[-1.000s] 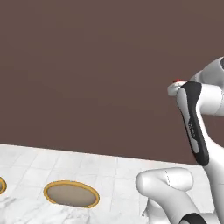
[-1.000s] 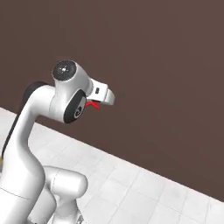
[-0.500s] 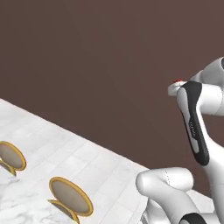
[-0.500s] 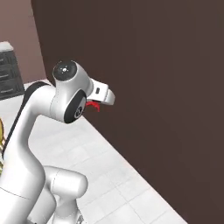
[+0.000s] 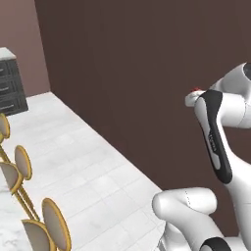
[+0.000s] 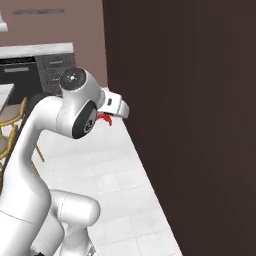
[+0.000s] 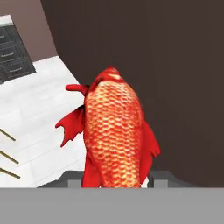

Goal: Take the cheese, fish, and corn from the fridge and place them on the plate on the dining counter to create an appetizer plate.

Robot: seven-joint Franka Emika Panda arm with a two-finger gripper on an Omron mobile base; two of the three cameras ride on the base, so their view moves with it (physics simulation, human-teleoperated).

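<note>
A red-orange fish [image 7: 114, 131] with scaly sides stands upright between my fingertips, and my gripper [image 7: 116, 178] is shut on its lower end. Seen from the right base, the gripper [image 6: 114, 107] is held high in front of the arm, with the fish's red fin [image 6: 105, 119] poking out beneath it. From the left base, a small red bit of the fish [image 5: 197, 89] shows at the hand. A corner of the marble dining counter [image 5: 6, 236] lies at the lower left. The fridge, plate, cheese and corn are out of view.
A tall dark brown wall [image 5: 147, 73] runs close along my right side. Yellow-framed round stools [image 5: 55, 230] line the counter at the left. Dark cabinets [image 6: 50, 62] under a marble worktop stand at the far end of the pale tiled floor [image 5: 73, 162].
The whole picture has swung, so the base has moved: the stools shifted and the far cabinets came into view. The arm keeps its pose with the fish still gripped.
</note>
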